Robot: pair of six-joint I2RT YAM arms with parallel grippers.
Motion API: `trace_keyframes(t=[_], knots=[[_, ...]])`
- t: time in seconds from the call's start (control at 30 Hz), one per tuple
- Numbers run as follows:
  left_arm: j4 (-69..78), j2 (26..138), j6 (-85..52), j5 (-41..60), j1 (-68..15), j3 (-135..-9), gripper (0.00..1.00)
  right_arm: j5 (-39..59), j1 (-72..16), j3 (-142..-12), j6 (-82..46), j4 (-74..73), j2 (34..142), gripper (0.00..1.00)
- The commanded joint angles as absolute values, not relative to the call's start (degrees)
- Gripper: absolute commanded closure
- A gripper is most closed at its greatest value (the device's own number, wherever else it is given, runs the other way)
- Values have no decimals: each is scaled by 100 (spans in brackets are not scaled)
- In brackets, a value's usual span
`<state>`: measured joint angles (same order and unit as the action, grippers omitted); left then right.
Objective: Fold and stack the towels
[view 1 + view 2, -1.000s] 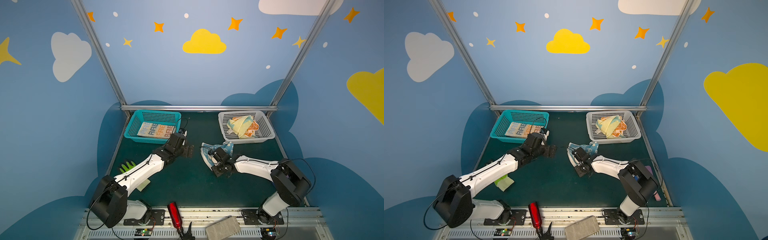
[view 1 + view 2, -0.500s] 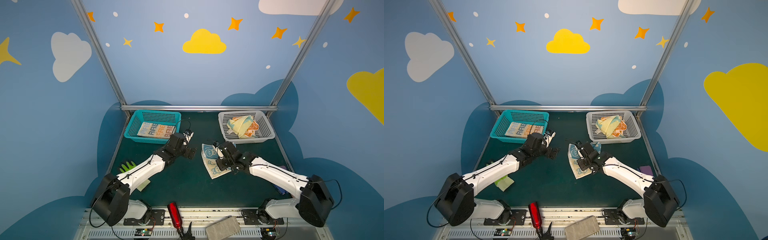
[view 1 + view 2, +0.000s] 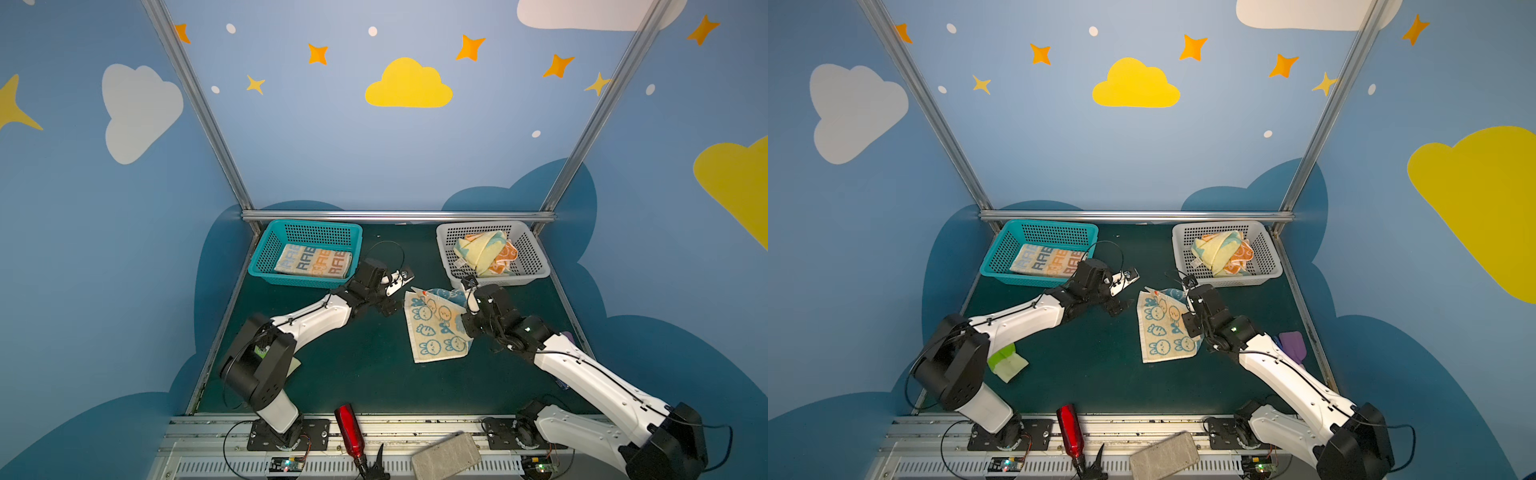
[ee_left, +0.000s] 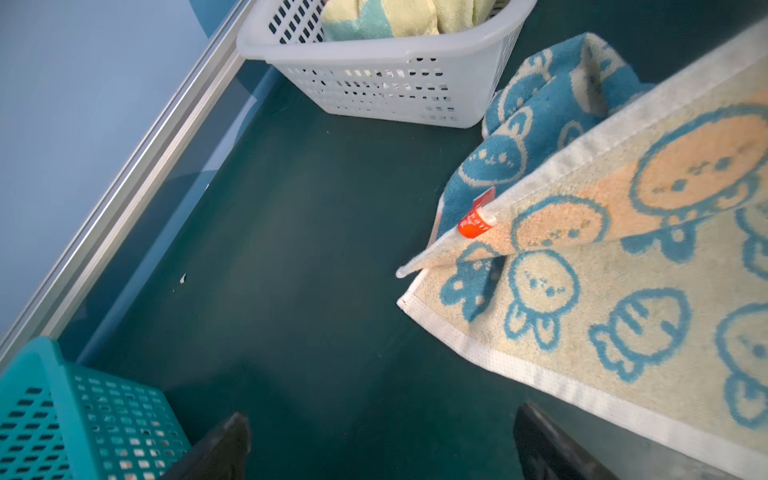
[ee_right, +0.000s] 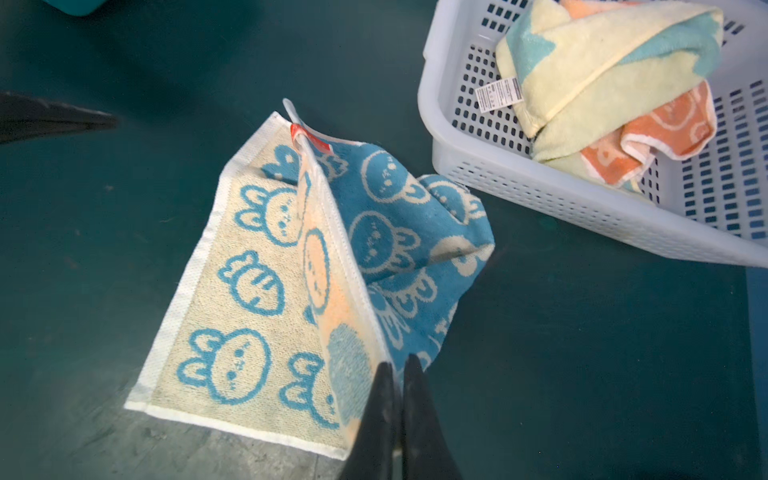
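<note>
blue rabbit towel (image 3: 436, 332) pinched by one raised edge in tightly closed right gripper (image 5: 397, 365); red-tagged free corner (image 4: 477, 218) just beside wide-spread left gripper (image 3: 395, 294), the nearer arm.

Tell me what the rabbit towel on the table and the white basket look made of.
The rabbit towel looks like cotton terry, matte and fuzzy: looped pile shows, with a flat woven white hem. The white basket seems moulded plastic, smooth with a slight sheen: even rows of slots and a rounded rim.
</note>
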<state>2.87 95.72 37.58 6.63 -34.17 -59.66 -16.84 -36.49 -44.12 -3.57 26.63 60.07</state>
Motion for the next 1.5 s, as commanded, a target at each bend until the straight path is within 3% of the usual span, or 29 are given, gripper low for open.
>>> trace_keyframes(t=[0.0,0.47,0.97,1.13,1.27,1.47], knots=[[519,10070,4223,766,-3483,-6259,4,-1658,-3595,-4277,-329,2559,5839,100],[420,11616,4740,1529,-3418,-7660,7,-1524,-3564,-4179,-352,2515,5722,100],[-431,12118,5099,2158,-3410,-8320,29,-1577,-3535,-4096,-361,2410,5632,100],[-567,12226,5094,2177,-3410,-8498,45,-1571,-3520,-4104,-351,2408,5625,100],[-761,12312,5135,2268,-3419,-8651,68,-1530,-3499,-4113,-340,2408,5611,100],[-1009,12366,5146,2208,-3441,-8739,83,-1378,-3449,-4147,-372,2409,5617,100]])
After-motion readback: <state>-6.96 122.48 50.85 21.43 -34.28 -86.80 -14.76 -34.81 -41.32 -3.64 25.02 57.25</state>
